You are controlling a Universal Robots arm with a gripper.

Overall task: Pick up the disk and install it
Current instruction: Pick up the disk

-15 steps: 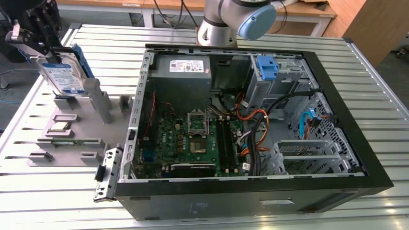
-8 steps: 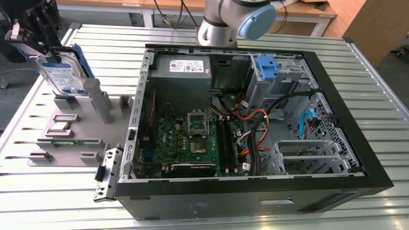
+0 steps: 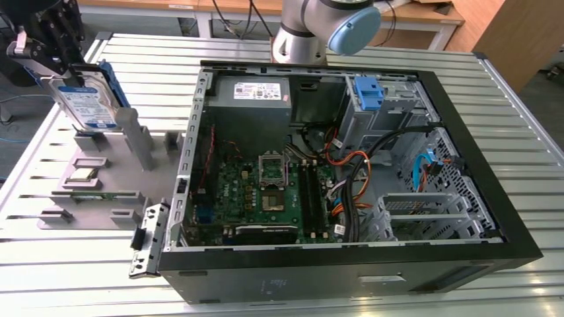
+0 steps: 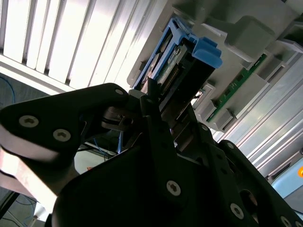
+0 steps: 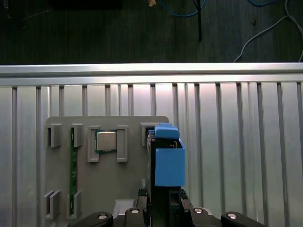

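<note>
Gripper [image 3: 69,78] up at ten o'clock in the exterior view, and it is clenched on the disk [image 3: 86,102], fingers pinching it from either face. The disk stands upright, label facing out, blue carrier frame running along its far edge. Its lower edge sits right at the posts of the grey fixture plate [image 3: 132,181]; I cannot tell whether it is clear of the slot or touching it. In both wrist views the clamp is plain: the gripper [image 5: 163,201] has the blue frame of the disk [image 5: 168,163] between its fingers, and the second wrist view shows the disk [image 4: 177,71] end-on in the gripper [image 4: 163,106].

Below the disk, at six o'clock from it, the plate lies flat on the slatted desk [image 3: 79,264], carrying a processor chip [image 3: 82,175] and just beyond it a memory stick [image 3: 92,196], each in its own holder.

Moving across to three o'clock of the plate: the open computer case [image 3: 352,277] lies on its side. Power supply box [image 3: 255,92] at its ten o'clock corner, motherboard [image 3: 264,191] below that. Further right, a blue bracket [image 3: 368,92] stands on the metal drive cage. The arm [image 3: 308,30] rises behind the case at twelve o'clock.
</note>
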